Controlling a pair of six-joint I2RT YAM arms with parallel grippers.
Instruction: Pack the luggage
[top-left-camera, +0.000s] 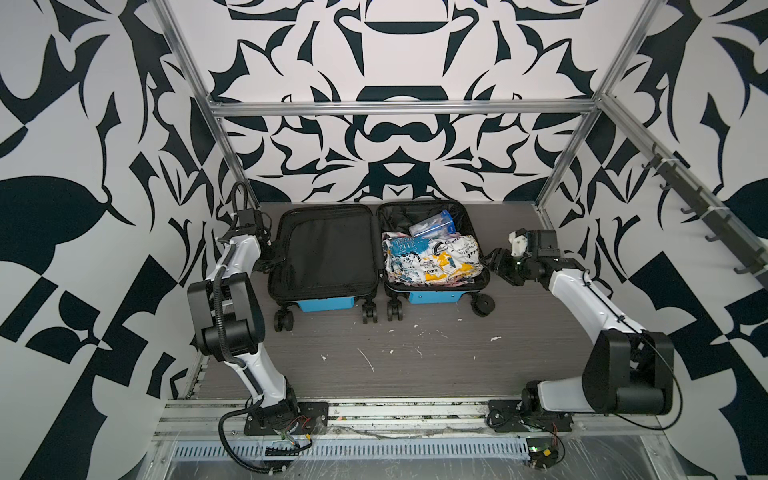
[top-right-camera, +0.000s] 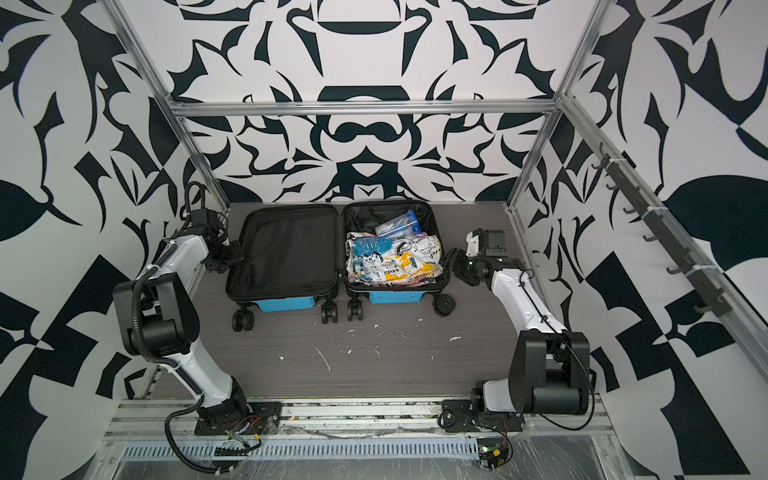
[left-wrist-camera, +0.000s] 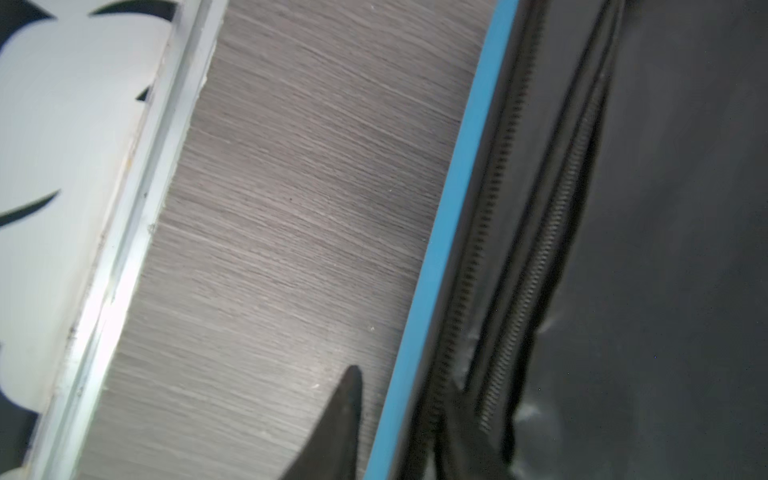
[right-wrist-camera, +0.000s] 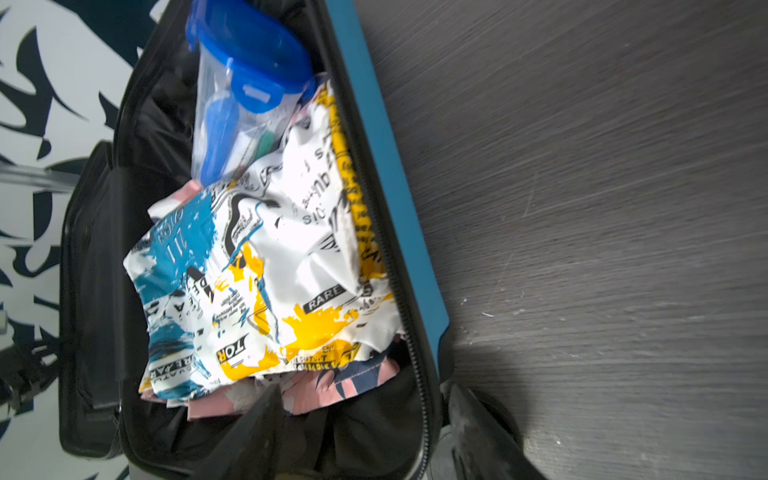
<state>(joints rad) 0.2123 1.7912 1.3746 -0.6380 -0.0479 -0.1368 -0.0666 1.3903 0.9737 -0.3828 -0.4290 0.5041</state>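
With the luggage (top-left-camera: 324, 257) open mid-frame in both top views and one half filled, closing seems next: right gripper (right-wrist-camera: 365, 390) gapes astride its rim, left gripper (top-left-camera: 268, 255) at the empty half's edge cannot be read, and folding needs a firm rim hold

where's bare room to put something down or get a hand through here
Freest: the table in front of the luggage. Inside, the left half is bare lining. The right half is crowded: clothes and a clear container fill it. Both outer rims are tight, with the left gripper and right gripper there.
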